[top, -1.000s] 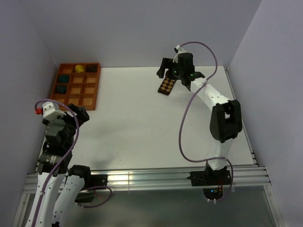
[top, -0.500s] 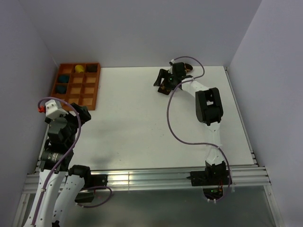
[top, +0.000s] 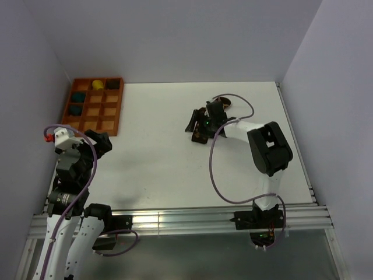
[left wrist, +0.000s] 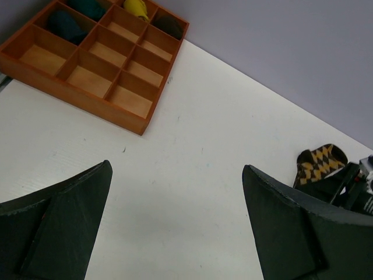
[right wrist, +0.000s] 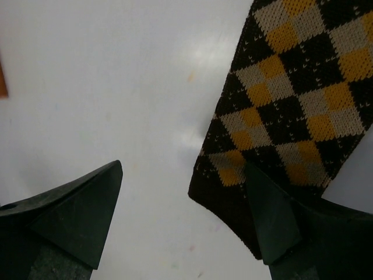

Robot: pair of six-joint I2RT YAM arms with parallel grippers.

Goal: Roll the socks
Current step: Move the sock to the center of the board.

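A dark-brown and tan argyle sock [right wrist: 291, 99] lies flat on the white table, its dark end [right wrist: 230, 201] pointing at the camera. My right gripper [right wrist: 183, 166] hovers open just over that end. One finger [right wrist: 274, 219] is above the sock's edge and the other [right wrist: 87, 204] is over bare table. From above, the right gripper [top: 200, 125] hides most of the sock, and a brown bit of fabric [top: 225, 104] shows behind the wrist. The left wrist view catches the sock [left wrist: 322, 162] far off. My left gripper [left wrist: 176, 166] is open and empty, near the table's left edge [top: 96, 143].
An orange wooden compartment tray [top: 119, 111] stands at the back left, also in the left wrist view [left wrist: 140, 125]. It holds teal sock balls [top: 80, 96], a yellow ball [top: 97, 84] and a dark one [top: 112, 84]. Purple-grey walls enclose the table.
The right arm has folded back from the far edge, and its gripper has come nearer and lower over the sock's end. The left arm has barely shifted.
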